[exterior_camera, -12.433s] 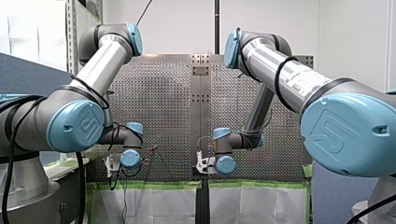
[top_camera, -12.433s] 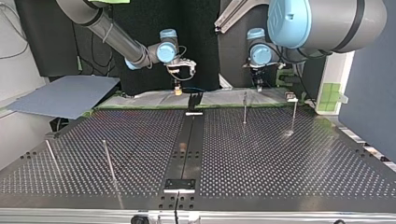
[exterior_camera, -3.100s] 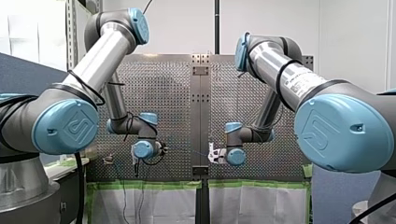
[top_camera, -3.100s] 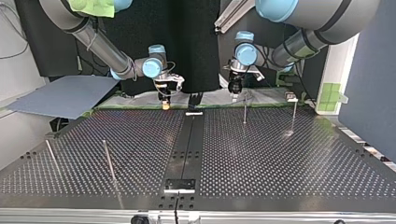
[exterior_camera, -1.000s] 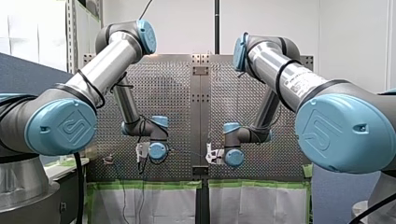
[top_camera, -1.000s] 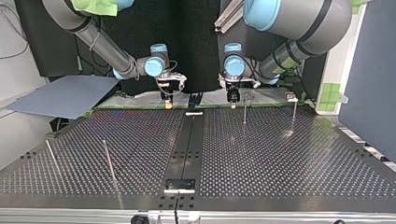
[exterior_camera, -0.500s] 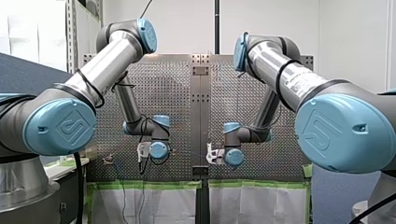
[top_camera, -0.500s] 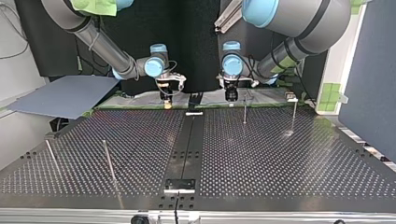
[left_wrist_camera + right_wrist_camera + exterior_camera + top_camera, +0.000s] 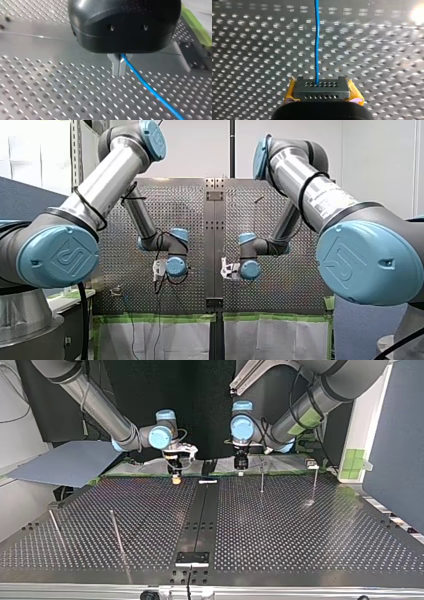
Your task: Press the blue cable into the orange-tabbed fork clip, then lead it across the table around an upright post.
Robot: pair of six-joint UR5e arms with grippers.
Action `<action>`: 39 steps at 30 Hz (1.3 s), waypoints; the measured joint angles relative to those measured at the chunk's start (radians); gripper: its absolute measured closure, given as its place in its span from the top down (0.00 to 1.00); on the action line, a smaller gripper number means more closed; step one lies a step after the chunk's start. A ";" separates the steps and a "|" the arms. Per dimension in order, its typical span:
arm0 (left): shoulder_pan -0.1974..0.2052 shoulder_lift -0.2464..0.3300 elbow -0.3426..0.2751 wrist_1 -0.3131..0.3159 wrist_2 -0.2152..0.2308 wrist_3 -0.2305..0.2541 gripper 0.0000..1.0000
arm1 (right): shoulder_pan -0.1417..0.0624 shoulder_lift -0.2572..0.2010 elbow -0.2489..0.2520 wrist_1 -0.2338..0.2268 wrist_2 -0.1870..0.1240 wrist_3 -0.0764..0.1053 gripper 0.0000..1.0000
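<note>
At the far edge of the perforated table (image 9: 300, 550), as the top view shows it, both grippers hang just above the surface, near each other and on either side of the dark centre strip (image 9: 200, 520); my right gripper (image 9: 321, 88) comes in at that view's left, my left gripper (image 9: 119, 72) at its right. Left wrist view: the metal fingers (image 9: 115, 65) are pressed together on the blue cable (image 9: 150, 91), which leaves them near their base, just under the gripper housing, and runs slantwise away over the holes; grip condition: clamped on the cable. Right wrist view: the yellow pads (image 9: 355, 93) flank a black fingertip block (image 9: 322, 90) pierced with small holes; the cable enters at the middle of that block and runs ahead of the gripper in a straight line; grip condition: clamped on the cable. Top view: the span of cable between the two grippers is too thin to trace; an upright post (image 9: 261, 476) stands just beside my left gripper, toward the view's right; a second post (image 9: 314, 485) stands further right, near the far corner; two leaning rods (image 9: 116, 532) stand well apart from both grippers, at the view's left, toward the near edge.
</note>
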 joint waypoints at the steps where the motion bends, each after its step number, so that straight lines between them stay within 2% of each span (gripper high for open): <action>1: -0.006 0.010 0.000 -0.007 -0.001 0.001 0.00 | 0.000 -0.008 0.000 0.007 0.000 0.000 0.00; 10: -0.031 0.103 0.000 -0.076 -0.010 -0.003 0.00 | 0.002 -0.102 0.000 0.040 -0.004 0.009 0.00; 23: -0.037 0.213 0.004 -0.088 -0.012 -0.011 0.00 | 0.000 -0.228 -0.001 0.057 -0.019 0.021 0.00; 32: -0.041 0.292 0.062 -0.144 -0.015 -0.020 0.00 | 0.004 -0.320 -0.003 0.065 -0.033 0.023 0.00; 39: -0.043 0.353 0.090 -0.169 -0.015 -0.037 0.00 | 0.006 -0.388 -0.015 0.091 -0.045 0.022 0.00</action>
